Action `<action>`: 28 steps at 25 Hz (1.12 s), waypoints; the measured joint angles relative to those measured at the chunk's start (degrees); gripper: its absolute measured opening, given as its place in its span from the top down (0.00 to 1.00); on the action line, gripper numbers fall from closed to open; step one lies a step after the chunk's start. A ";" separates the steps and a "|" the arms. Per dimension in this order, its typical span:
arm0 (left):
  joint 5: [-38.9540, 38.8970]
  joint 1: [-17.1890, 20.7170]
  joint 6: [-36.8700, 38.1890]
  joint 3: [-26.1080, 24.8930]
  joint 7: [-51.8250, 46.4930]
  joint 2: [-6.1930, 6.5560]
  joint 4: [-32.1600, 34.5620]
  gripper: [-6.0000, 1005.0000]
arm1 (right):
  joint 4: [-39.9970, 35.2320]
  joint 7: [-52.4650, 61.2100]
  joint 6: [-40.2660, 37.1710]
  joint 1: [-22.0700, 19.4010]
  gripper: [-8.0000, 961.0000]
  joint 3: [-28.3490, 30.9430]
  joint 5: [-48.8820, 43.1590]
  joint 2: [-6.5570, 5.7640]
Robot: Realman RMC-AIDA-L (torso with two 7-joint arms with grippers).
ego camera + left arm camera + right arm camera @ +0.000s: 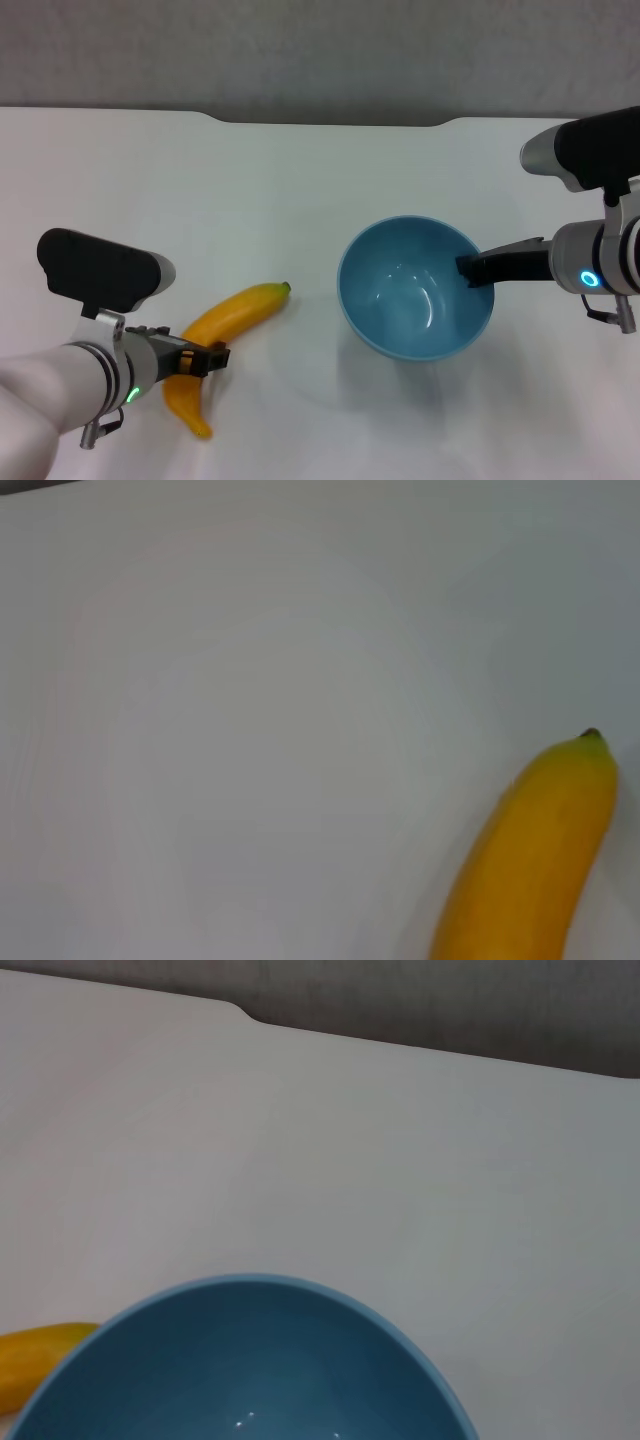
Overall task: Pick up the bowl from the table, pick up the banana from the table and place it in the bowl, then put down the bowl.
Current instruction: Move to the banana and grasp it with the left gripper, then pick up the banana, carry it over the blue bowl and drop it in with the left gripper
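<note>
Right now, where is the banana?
In the head view the banana lies on the table, on the robot's left, beside the bowl, with the left gripper at its middle.

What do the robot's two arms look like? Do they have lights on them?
Both arms are smooth and light grey-white, each carrying a rounded black-and-silver box. The left tool and right tool are black. A green light glows on the left wrist, a blue ring on the right.

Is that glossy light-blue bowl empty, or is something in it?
Empty: the glossy light-blue bowl shows only bare interior; the curved yellow banana lies outside on the white table.
</note>
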 joint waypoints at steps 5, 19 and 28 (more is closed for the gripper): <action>-0.54 0.18 -0.24 -0.19 0.00 -0.06 -0.31 0.19 | 0.34 0.00 -0.01 -0.20 0.96 0.00 -0.01 0.00; -0.68 1.83 -0.12 -3.38 0.00 -0.06 -2.10 0.48 | 0.49 -0.09 -0.01 -0.69 0.96 -0.06 -0.01 0.09; 3.26 10.18 3.24 -7.05 0.00 0.28 -17.44 0.47 | -0.07 -0.08 -0.89 -0.98 0.96 -1.05 0.48 0.16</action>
